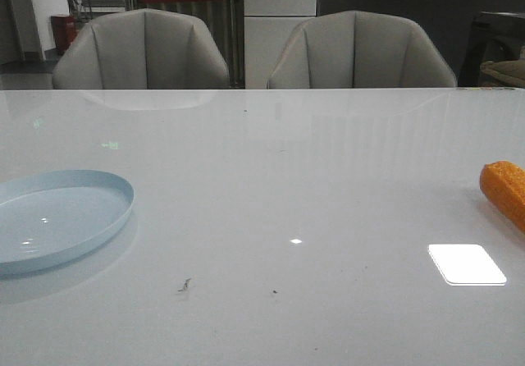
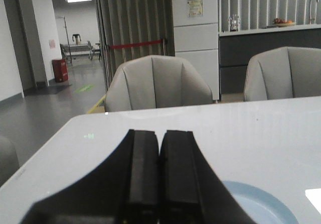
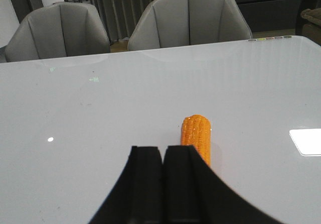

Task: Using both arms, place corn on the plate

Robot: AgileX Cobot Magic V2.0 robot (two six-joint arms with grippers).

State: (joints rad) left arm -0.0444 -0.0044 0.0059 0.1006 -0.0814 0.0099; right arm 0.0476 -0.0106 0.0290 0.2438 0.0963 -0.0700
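Observation:
The orange corn (image 1: 505,191) lies on the white table at the far right edge of the front view, partly cut off. In the right wrist view the corn (image 3: 196,136) lies just beyond my right gripper (image 3: 163,151), which is shut and empty, its fingers above the table. The pale blue plate (image 1: 74,187) sits at the front left of the table. In the left wrist view a part of the plate (image 2: 266,204) shows beside my left gripper (image 2: 160,136), which is shut and empty. Neither gripper shows in the front view.
Two grey chairs (image 1: 139,50) (image 1: 361,50) stand behind the table's far edge. A bright light reflection (image 1: 466,263) lies on the glossy tabletop near the corn. Small dark specks (image 1: 184,285) mark the table front.

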